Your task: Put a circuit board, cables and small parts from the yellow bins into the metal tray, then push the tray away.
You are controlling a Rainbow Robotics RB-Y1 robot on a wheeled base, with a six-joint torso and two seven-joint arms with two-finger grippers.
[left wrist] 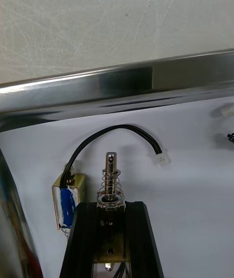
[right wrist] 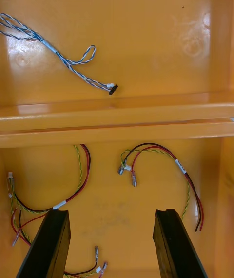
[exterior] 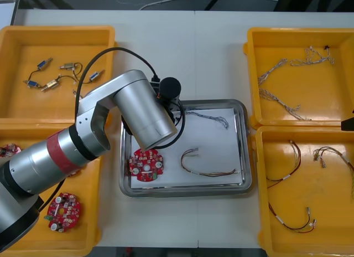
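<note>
Clamped between the left jaws just inside the rim of the metal tray (left wrist: 122, 80), the small metal part (left wrist: 111, 170) looks light, rigid and slick, best held by its body, not its sprung pin; the right jaws stand apart over a yellow bin (right wrist: 117, 200).

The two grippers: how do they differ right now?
The left gripper is shut on a small metal part; the right gripper is open and empty. The left one is over the metal tray; the right one over a yellow bin of red and yellow cables. Both have black fingers.
</note>
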